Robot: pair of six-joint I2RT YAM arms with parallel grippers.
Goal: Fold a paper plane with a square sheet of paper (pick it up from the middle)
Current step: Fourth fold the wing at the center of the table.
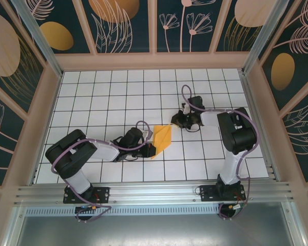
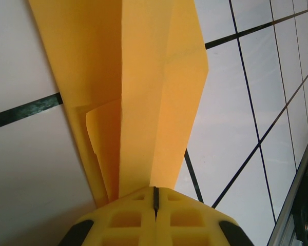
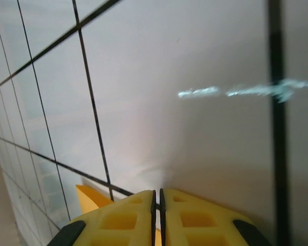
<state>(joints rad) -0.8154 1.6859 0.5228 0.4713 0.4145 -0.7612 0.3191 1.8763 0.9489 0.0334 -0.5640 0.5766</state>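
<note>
Left arm (image 1: 87, 154) lies low over the white, black-gridded tabletop (image 1: 102, 97), reaching rightward from its base at the near edge. Left end effector (image 2: 155, 195): yellow fingers clenched, only a hair-thin seam between them, grasping the folded paper sheet (image 2: 154, 92) by its near end. In the left wrist view the sheet runs away from the fingertips in long lengthwise folds. It has one sharp crease down its length and a loose flap curling at lower left, and a black grid line passes behind it. From above, the sheet is a narrow orange-yellow shape near the middle of the tabletop, slightly toward the near side, between the two end effectors. Right end effector (image 1: 177, 122) sits just beside the sheet's far right corner; contact is not clear from above. In the right wrist view its yellow fingers are pressed together with a thin slit between them, and an orange-yellow paper edge peeks out at their lower left. Cannot tell whether any paper is pinched there. Right arm (image 1: 236, 133) rises from its base at the near right and bends back leftward.
</note>
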